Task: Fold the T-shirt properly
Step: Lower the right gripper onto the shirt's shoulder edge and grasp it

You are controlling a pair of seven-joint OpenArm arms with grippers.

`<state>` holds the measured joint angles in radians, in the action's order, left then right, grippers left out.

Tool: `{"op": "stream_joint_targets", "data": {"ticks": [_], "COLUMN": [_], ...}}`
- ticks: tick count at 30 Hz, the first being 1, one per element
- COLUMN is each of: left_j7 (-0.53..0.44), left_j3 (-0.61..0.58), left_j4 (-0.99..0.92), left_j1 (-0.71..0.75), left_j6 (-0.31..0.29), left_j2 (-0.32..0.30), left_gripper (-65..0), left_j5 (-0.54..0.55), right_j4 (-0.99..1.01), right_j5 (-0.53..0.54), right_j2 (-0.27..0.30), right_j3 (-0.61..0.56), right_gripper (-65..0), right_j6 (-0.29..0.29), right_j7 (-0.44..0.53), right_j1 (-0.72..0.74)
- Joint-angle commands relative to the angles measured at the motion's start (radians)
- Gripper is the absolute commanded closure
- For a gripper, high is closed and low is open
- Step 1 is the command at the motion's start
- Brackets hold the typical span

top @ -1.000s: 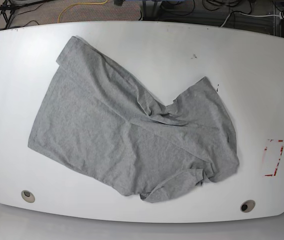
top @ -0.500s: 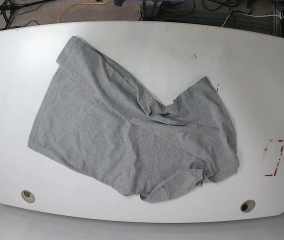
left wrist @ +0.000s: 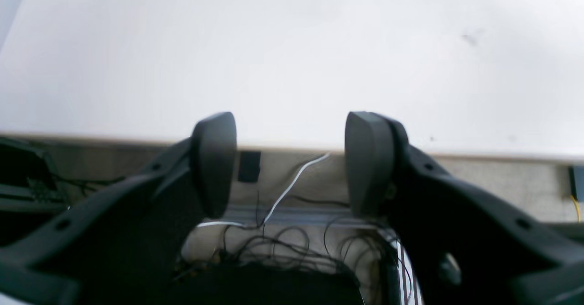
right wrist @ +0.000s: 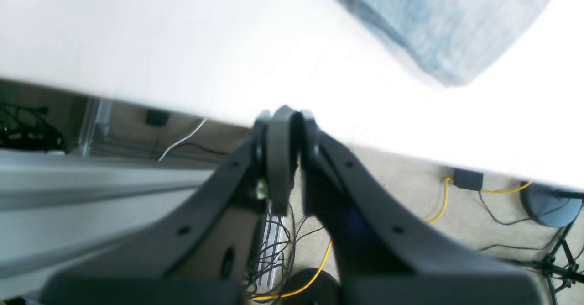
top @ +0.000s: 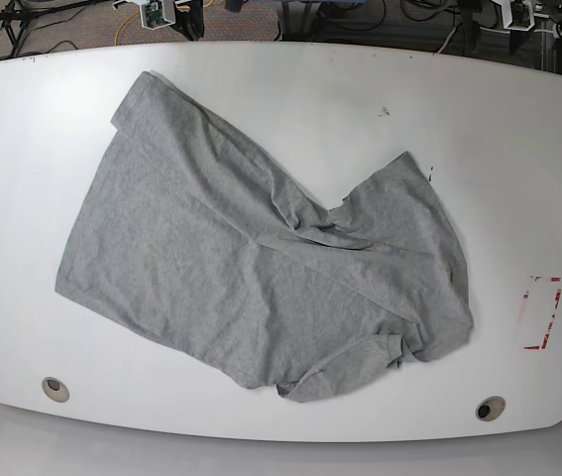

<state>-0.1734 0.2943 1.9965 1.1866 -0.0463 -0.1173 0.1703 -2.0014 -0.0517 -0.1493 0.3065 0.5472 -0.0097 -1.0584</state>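
The heather-grey T-shirt lies crumpled and skewed on the white table, plain side up, with folds bunched near its middle and a sleeve tucked at the front. No lettering shows. One corner of it shows in the right wrist view. My left gripper is open and empty over the table's far edge. My right gripper is shut and empty, also at the far edge, apart from the shirt. In the base view, only the arm tips show at the top edge, the right arm and the left arm.
A red-marked rectangle sits at the table's right. Two round grommet holes lie near the front edge. Cables and a yellow cord lie on the floor behind the table.
Both arm tips have come into the base view at the top edge, left and right. The T-shirt has not moved.
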Motion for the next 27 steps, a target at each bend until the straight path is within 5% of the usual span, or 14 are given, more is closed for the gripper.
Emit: {"op": "stream_joint_targets", "data": {"ticks": [1,9,24,27], "left_j7": [-0.022,-0.021,-0.016,-0.018], "left_j3": [0.006,-0.002,-0.004,-0.023], "left_j4": [0.017,0.017,0.016,0.016], "left_j1": [0.0,-0.04,-0.116,-0.119], "left_j6": [0.003,0.003,0.003,0.003], "left_j2": [-0.003,-0.003,-0.037,-0.042], "left_gripper": [-36.3,-49.7,-49.9,-49.9], "left_j5": [0.004,0.004,0.001,-0.002], "right_j4": [-0.014,-0.015,-0.011,-0.012], "right_j5": [0.009,0.0,0.0,-0.001], "right_j2": [0.001,0.001,0.003,0.004], "right_j3": [0.003,0.003,0.004,0.004], "right_gripper": [-3.5,-3.5,-4.1,-4.1], "right_j6": [0.001,0.001,0.003,0.007], "right_j7": [0.021,0.021,0.009,-0.068], "right_j1": [0.019,0.068,0.159,0.194]}}
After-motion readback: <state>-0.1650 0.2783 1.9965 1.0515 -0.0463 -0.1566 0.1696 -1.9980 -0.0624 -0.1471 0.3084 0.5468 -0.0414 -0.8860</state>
